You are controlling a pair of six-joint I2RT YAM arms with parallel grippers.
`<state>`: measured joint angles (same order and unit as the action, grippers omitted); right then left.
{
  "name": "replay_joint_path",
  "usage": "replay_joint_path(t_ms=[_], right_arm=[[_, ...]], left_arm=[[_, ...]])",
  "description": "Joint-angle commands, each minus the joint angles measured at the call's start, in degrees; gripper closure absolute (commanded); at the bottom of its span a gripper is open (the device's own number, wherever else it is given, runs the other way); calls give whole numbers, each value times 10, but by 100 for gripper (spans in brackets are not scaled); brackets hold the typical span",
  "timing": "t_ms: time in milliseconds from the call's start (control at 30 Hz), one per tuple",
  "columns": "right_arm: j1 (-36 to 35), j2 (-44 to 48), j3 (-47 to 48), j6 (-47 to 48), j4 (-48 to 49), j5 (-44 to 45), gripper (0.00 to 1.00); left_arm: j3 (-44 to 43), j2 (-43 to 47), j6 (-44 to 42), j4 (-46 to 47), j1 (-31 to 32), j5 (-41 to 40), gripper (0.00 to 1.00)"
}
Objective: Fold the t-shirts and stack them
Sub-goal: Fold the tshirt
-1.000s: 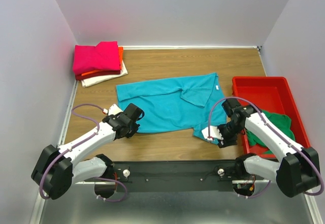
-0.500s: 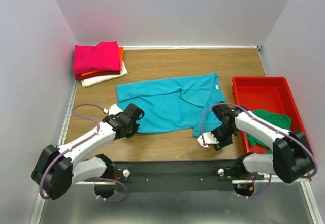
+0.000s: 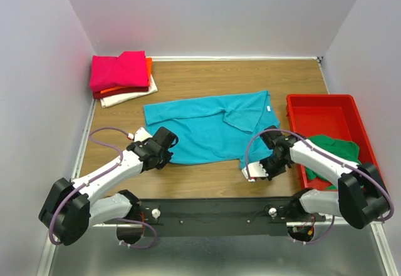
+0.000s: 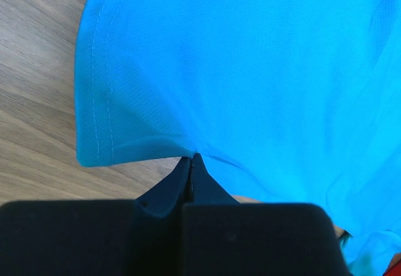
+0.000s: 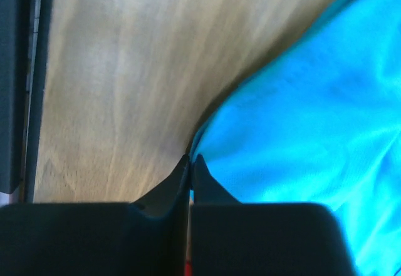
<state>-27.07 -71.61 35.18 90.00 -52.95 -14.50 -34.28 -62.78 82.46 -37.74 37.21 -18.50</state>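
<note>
Your left gripper pinches the teal shirt at its hem, lower left of the top view. Your right gripper clamps its lower-right edge.

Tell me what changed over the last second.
The right gripper lowered and shut on the near right corner of the teal t-shirt. The left gripper stays clamped on the near left edge; the folded stack and red tray are unmoved.
</note>
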Motion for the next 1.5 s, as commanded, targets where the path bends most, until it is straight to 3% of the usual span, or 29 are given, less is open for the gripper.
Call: replay_joint_path(t_ms=[0, 300, 500, 733, 1033, 1467], right_arm=[[-2, 11, 27, -60, 22, 25, 100], [-2, 92, 105, -217, 39, 67, 99], [-2, 109, 127, -273, 80, 68, 99], [-1, 96, 150, -305, 146, 109, 100], [0, 68, 172, -325, 202, 142, 99], [14, -2, 205, -349, 281, 175, 99]], left_arm=[[-18, 9, -5, -2, 1, -17, 100], [-33, 30, -7, -9, 1, -30, 100], [-48, 21, -10, -4, 1, -45, 100], [-60, 17, -15, -1, -20, -53, 100], [-58, 17, -91, 37, -114, -37, 100], [-123, -73, -179, 84, -169, -46, 100]])
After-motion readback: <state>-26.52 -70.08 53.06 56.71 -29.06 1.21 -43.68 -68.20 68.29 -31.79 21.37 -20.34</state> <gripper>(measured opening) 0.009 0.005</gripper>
